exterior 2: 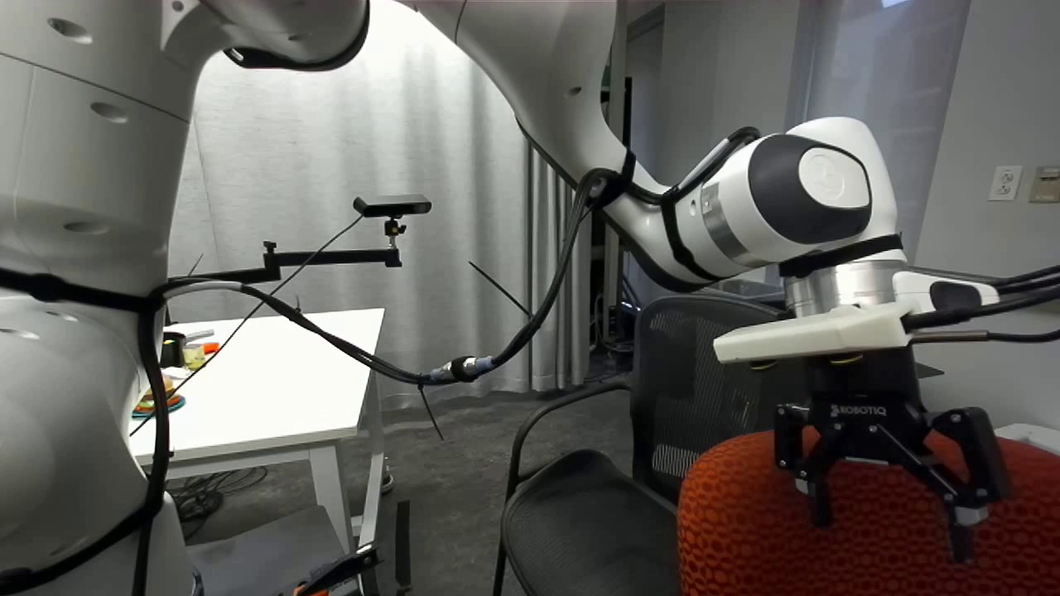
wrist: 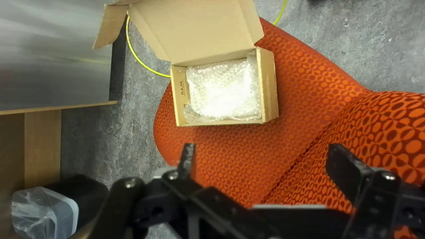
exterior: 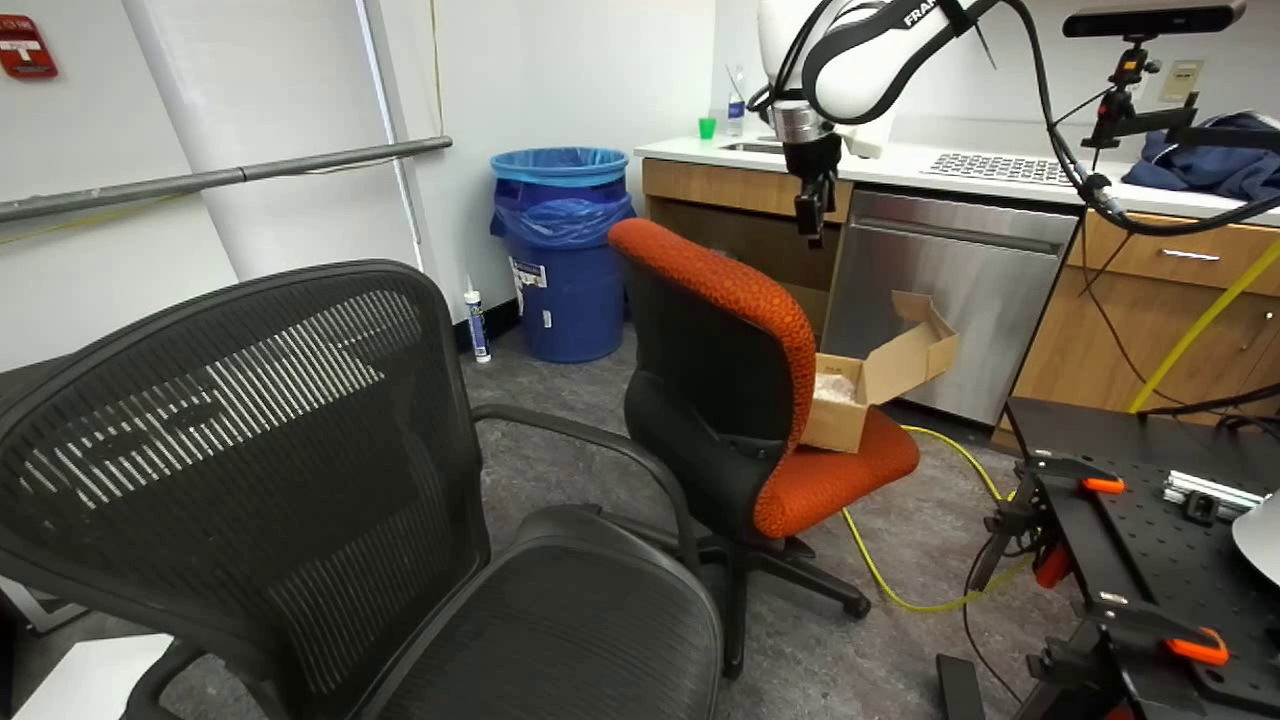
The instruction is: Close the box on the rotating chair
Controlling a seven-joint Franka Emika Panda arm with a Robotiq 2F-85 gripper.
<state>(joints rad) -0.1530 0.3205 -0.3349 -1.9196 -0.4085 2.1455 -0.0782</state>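
Observation:
On the seat of the orange-red rotating chair (wrist: 225,159) sits the small tan box (wrist: 270,89), its lid (wrist: 196,30) swung up and leaning back away from the gripper. Bubble wrap (wrist: 222,89) fills the inside. An exterior view shows the box (exterior: 835,428) behind the backrest of the chair (exterior: 790,330), lid raised and tilted toward the counter side. My gripper (wrist: 262,150) stands open above the seat, fingers wide apart and nothing between them. In an exterior view the gripper (exterior 2: 890,530) hangs in front of the orange backrest (exterior 2: 745,505); the box is hidden there.
A black mesh chair (exterior: 560,620) stands beside the rotating chair. Behind are a blue bin (exterior: 565,290), a steel dishwasher (exterior: 960,280) and the counter (exterior: 900,170). A black table (exterior: 1150,560) with clamps is close by. A yellow cable (exterior: 930,605) runs over the floor.

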